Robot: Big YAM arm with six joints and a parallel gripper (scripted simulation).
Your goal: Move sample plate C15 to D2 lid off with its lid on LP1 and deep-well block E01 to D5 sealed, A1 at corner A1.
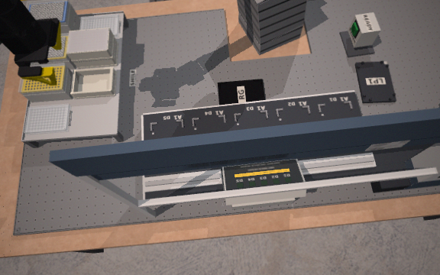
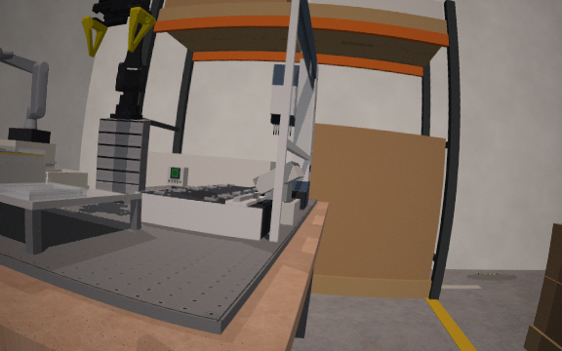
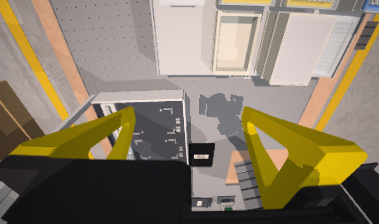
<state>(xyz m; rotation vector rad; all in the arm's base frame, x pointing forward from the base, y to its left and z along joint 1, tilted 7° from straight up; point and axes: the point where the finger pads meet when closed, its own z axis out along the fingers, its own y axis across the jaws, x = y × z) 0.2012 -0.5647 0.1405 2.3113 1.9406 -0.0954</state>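
Observation:
My gripper (image 1: pixel 51 57) is open and empty, high above the far side of the SHELF; it also shows in the exterior view (image 2: pixel 113 48) and in the wrist view (image 3: pixel 187 116). On the SHELF stand a tall sealed block stack (image 1: pixel 90 46), a lidded plate (image 1: pixel 99 21) behind it and a second lidded plate (image 1: pixel 47 118) at the near end. I cannot read their ID labels. The deck strip D1 to D5 (image 1: pixel 250 112) holds nothing. Lid park LP1 (image 1: pixel 375 81) is bare. The READY key (image 1: pixel 365 26) is at the back right.
An open reservoir (image 1: pixel 92 82) and several tip racks (image 1: pixel 41 82) also stand on the SHELF. The regrip nest RG (image 1: pixel 241 92) lies behind the deck. A blue gantry beam (image 1: pixel 258 141) crosses in front of the deck. The arm's base tower (image 1: pixel 273 23) stands at the back.

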